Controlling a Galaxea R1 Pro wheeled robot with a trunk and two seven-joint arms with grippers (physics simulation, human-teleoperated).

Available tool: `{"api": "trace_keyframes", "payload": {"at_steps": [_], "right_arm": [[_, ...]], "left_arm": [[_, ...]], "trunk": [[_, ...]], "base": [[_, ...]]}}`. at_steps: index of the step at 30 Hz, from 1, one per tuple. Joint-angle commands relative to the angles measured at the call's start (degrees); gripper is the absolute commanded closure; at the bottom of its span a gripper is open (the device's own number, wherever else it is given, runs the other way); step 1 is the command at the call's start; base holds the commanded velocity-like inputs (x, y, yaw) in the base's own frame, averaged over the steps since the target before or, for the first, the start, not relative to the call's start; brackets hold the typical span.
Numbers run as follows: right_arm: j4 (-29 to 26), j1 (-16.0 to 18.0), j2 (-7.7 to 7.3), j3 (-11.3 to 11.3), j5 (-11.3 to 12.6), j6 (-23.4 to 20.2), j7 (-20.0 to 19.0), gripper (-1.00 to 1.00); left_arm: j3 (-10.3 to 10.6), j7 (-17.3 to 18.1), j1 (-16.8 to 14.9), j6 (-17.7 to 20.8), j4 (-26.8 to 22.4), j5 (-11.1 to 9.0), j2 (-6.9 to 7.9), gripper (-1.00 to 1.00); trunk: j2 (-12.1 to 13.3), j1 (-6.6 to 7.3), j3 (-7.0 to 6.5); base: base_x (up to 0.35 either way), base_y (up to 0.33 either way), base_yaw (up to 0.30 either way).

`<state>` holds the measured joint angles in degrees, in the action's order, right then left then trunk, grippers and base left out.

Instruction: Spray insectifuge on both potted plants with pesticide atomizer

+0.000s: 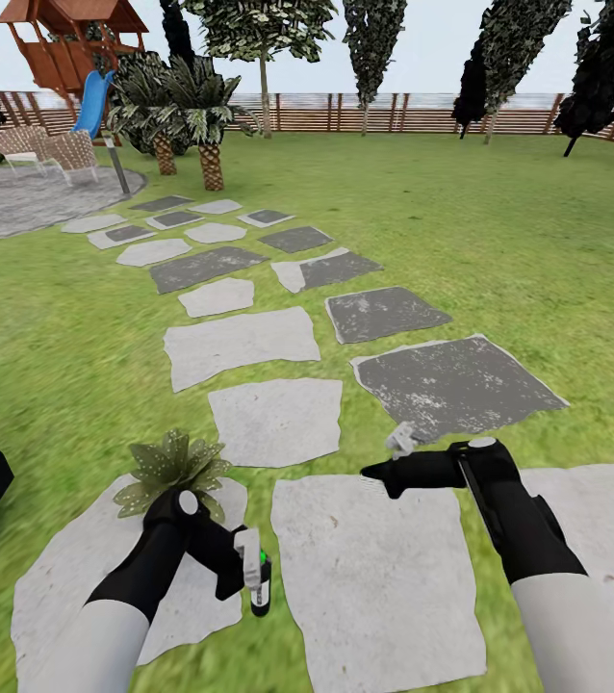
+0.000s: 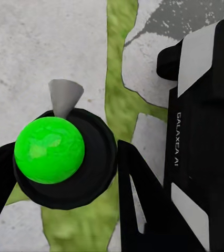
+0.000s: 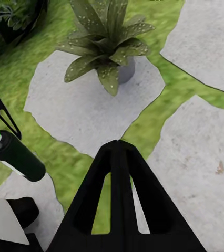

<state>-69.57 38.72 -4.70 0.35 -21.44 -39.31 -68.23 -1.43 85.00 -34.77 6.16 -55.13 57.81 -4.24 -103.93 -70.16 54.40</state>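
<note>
The left gripper (image 1: 396, 469) is clenched on the sprayer (image 1: 402, 440), which sits at its fingertips above the stepping stones (image 1: 278, 420). The left gripper (image 1: 249, 568) is closed. Spraying is in hand. Next: aim the nozzle at the plant (image 3: 107, 39), just beside the left arm.

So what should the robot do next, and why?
Probably ease the left arm a little closer to the potted plant. The pesticide atomizer sits in that arm's jaws, and the right wrist view shows the plant ahead, across a stretch of stepping stone.
</note>
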Motion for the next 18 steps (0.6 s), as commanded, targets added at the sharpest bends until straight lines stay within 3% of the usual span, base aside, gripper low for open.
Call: {"api": "trace_keyframes", "payload": {"at_steps": [1, 2, 5, 7, 16, 18], "right_arm": [[-0.1, 0.0, 0.01, 0.5, -0.3, -0.3, -0.3, 1.00], [-0.1, 0.0, 0.02, 1.5, -0.3, -0.3, -0.3, 1.00], [-0.1, 0.0, -0.02, 8.0, -0.3, -0.2, -0.3, 1.00], [-0.2, 0.0, 0.02, 11.0, -0.3, -0.2, -0.3, 1.00], [-0.3, 0.0, 0.69, 12.9, -0.4, -0.4, -0.3, 1.00], [-0.3, 0.0, 1.52, 15.5, -0.6, -0.7, -0.3, 1.00]], "left_arm": [[-0.2, 0.5, 0.0, 0.6, -0.1, 0.3, -0.06, 1.00], [-0.2, 0.5, 0.0, 0.6, -0.1, 0.3, -0.06, 1.00], [-0.2, 0.6, 0.0, 0.6, -0.1, 0.3, -0.05, 1.00], [-0.2, 0.6, 0.0, 0.6, -0.1, 0.3, -0.14, 1.00], [0.2, 0.8, -1.4, 2.0, -0.1, 1.3, -1.33, 1.00], [0.3, 0.7, -2.6, 6.0, -0.2, 3.7, -1.43, 1.00]], "trunk": [[0.0, 0.01, 0.05], [0.0, 0.01, 0.05], [0.0, 0.01, 0.05], [0.0, 0.01, 0.05], [0.0, 0.01, 0.05], [0.0, 0.01, 0.05]], "base": [[0.000, 0.000, 0.000], [0.000, 0.000, 0.000], [0.000, 0.000, 0.000], [0.000, 0.000, 0.000], [0.000, 0.000, 0.000], [0.000, 0.000, 0.000]]}}
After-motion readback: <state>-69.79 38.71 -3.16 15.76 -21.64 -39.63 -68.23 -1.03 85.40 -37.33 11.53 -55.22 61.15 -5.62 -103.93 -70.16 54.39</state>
